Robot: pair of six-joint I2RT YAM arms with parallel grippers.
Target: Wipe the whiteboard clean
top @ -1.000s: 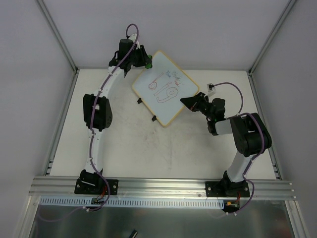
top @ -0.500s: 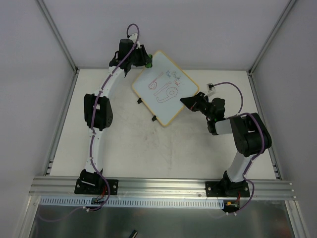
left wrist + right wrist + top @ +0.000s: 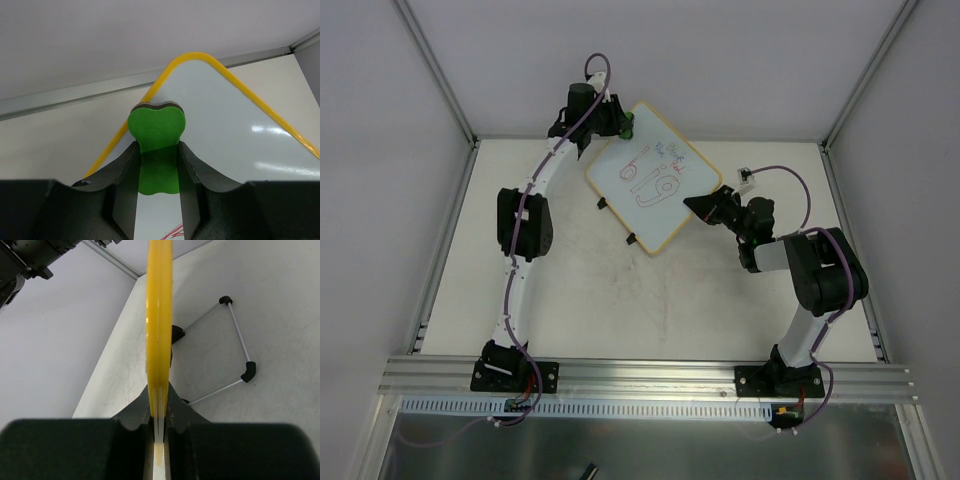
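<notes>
The whiteboard (image 3: 665,195) is held tilted above the table and carries red and blue marker scribbles (image 3: 650,178). My left gripper (image 3: 620,124) is shut on a green eraser (image 3: 627,127), which rests at the board's far top corner. In the left wrist view the eraser (image 3: 156,127) sticks out past my left gripper (image 3: 157,147) onto the white surface (image 3: 235,140) by the yellow frame. My right gripper (image 3: 705,206) is shut on the board's right edge. In the right wrist view that yellow edge (image 3: 159,315) runs edge-on between the jaws of my right gripper (image 3: 159,392).
Two black corner caps stick out from under the board's lower left edge. A thin wire stand with black corner caps (image 3: 248,371) shows beneath the board. Metal frame posts and grey walls enclose the table (image 3: 580,290).
My left gripper has moved a little to the right with the eraser, onto the board's top corner. The right arm and the board have kept still.
</notes>
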